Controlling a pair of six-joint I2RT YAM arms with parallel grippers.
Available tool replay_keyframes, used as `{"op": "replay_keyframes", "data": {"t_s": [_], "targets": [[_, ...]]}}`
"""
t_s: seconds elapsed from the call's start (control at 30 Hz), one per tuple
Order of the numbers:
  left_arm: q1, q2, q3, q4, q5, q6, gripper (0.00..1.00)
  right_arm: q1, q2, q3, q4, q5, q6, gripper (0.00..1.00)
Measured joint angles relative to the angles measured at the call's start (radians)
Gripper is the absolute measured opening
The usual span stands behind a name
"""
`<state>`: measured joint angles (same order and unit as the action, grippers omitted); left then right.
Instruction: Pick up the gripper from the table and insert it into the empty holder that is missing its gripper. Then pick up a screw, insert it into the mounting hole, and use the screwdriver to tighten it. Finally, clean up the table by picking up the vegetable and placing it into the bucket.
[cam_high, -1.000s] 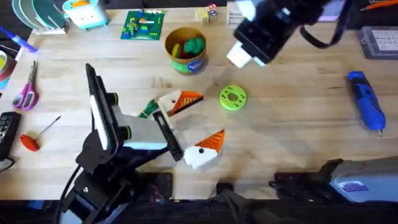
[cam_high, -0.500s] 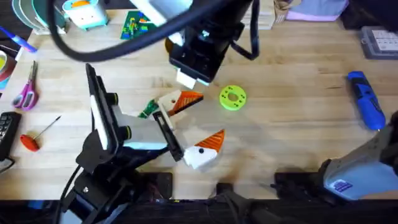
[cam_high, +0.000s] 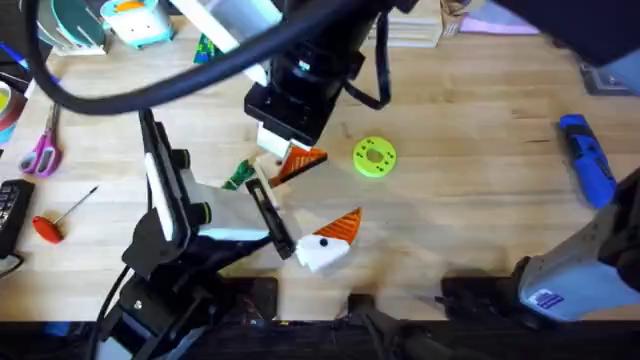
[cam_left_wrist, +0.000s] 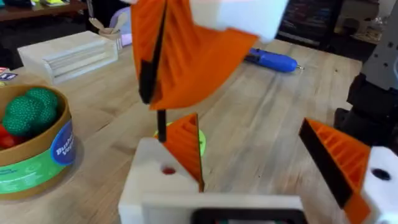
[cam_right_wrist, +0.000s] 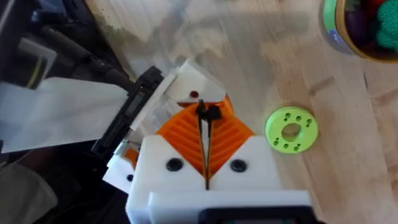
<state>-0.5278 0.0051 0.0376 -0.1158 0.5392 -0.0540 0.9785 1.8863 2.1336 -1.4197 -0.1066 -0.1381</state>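
Note:
My right gripper (cam_high: 288, 148) reaches across from the right and hangs over the left arm's far finger. Its orange fingers (cam_right_wrist: 186, 140) are shut on a thin black screw (cam_right_wrist: 205, 114), also seen as the screw (cam_left_wrist: 161, 124), just above the red-marked hole (cam_right_wrist: 194, 94) in the white holder (cam_left_wrist: 155, 180). The orange ribbed gripper piece (cam_high: 306, 160) sits in that holder. My left gripper (cam_high: 338, 186) is open with nothing between its fingers. The dark green vegetable (cam_high: 237, 176) lies beside the holder. The bucket (cam_left_wrist: 34, 152) holds toy vegetables. The blue screwdriver (cam_high: 588, 170) lies far right.
A lime-green ring disc (cam_high: 375, 157) lies just right of the holder. Scissors (cam_high: 42, 145) and a red-handled tool (cam_high: 50, 225) rest at the left edge. A white slatted block (cam_left_wrist: 68, 53) stands behind the bucket. The right arm's dark links hang over the back middle.
The right arm swept left from the back right to above the left gripper's far finger, now covering the bucket in the overhead view. The left arm stayed still.

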Motion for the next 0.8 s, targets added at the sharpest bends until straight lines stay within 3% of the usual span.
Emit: {"op": "replay_keyframes", "data": {"t_s": [0.8], "targets": [[0.0, 0.0, 0.0, -0.001, 0.0, -0.007, 0.993, 0.039, 0.038, 0.004, -0.016, 0.016, 0.004, 0.008]]}}
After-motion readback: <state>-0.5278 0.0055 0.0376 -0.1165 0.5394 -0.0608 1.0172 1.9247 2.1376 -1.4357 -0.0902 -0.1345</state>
